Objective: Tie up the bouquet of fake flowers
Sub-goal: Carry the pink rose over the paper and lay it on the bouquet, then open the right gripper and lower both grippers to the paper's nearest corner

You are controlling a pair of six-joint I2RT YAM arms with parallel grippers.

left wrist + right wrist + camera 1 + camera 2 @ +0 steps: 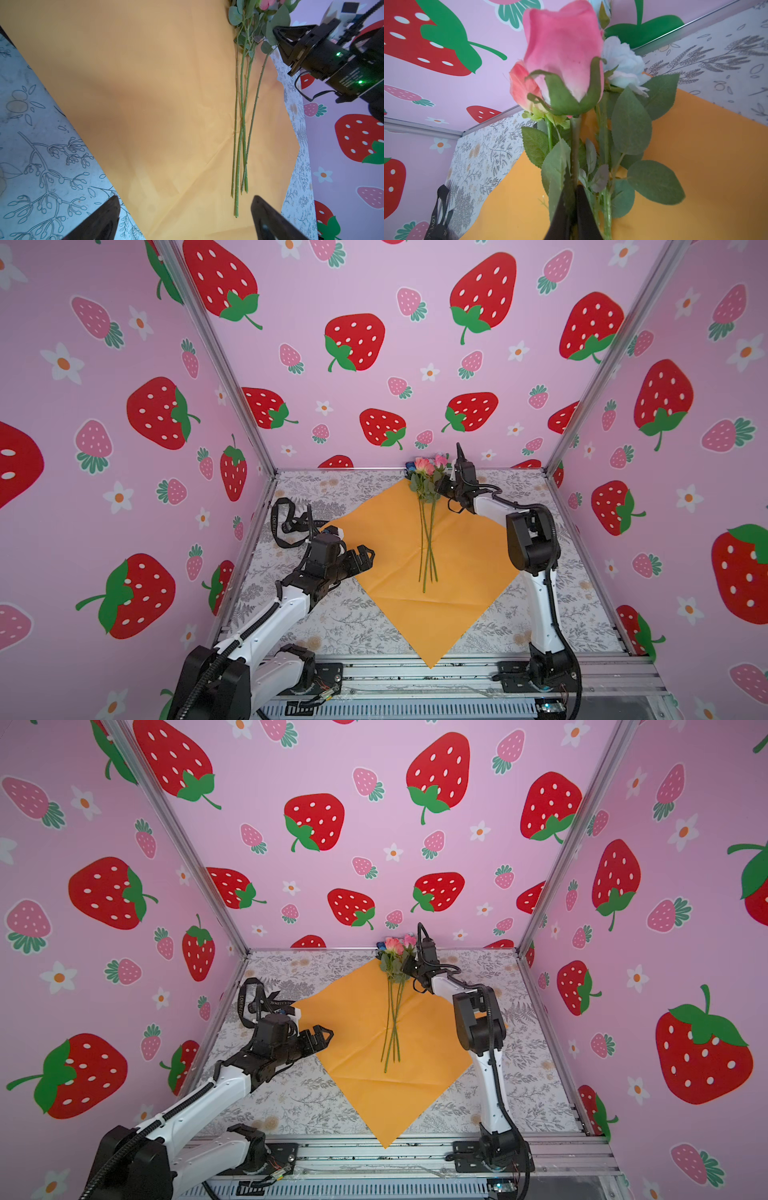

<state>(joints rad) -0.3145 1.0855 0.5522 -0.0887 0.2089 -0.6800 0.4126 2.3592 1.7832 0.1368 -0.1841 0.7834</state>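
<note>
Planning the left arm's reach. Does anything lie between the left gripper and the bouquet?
Nothing visible does. Only orange paper lies between the open left gripper and the bouquet of fake flowers. The right gripper, shut on a stem near the blooms, and the black ribbon sit off that path.

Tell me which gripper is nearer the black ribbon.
Left. The left gripper is open beside the ribbon; the right gripper is across the orange paper, shut on the bouquet.

A robot lab booth — strawberry-print walls (374, 281), aluminium frame (415, 674).
</note>
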